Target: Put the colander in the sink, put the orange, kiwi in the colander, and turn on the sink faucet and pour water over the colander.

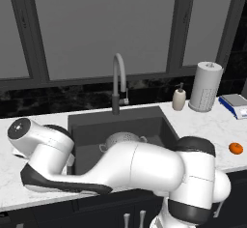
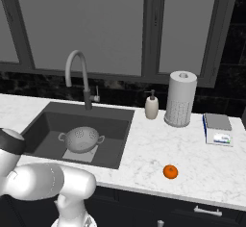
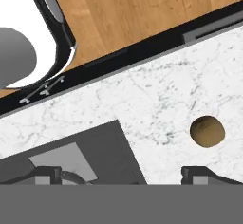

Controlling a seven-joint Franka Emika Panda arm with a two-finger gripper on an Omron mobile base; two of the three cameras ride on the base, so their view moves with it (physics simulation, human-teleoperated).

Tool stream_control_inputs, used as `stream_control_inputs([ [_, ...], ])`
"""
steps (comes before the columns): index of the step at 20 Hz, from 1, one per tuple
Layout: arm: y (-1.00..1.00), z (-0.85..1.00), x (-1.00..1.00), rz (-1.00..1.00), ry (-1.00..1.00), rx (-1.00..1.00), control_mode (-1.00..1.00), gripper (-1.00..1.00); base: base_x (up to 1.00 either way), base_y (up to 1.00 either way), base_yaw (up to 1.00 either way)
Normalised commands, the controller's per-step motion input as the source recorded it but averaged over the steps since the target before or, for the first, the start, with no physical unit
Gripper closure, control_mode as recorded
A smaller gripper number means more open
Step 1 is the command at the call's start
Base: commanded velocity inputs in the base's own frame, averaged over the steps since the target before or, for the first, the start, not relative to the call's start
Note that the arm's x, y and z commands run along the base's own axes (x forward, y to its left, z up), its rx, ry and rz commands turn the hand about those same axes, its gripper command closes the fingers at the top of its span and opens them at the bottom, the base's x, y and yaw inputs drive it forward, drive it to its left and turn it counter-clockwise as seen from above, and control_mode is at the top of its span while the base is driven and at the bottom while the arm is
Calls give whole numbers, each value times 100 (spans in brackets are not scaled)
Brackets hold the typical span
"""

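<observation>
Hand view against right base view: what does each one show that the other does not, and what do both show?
Hand view alone: the kiwi lying on the white counter, the open gripper above it, and a wooden floor. Right base view alone: the colander in the basin, the orange, the sink faucet, soap dispenser, paper towel roll and scale. Both: the dark sink and marble counter.

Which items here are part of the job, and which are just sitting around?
Job items:
colander, in the sink
orange, on the counter
kiwi, on the counter
sink faucet
gripper, open, holding nothing

Lying about:
soap dispenser
paper towel roll
kitchen scale
</observation>
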Motion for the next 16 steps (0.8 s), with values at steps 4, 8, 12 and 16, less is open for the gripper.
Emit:
stream_control_inputs([
  [4,24,-14,30,0,-10,18,-100,-100,0,0,0],
  [8,9,-20,42,2,7,18,-100,-100,0,0,0],
  [12,3,-16,35,5,16,4,-100,-100,0,0,0],
  [16,21,-25,27,4,8,0,-100,-100,0,0,0],
])
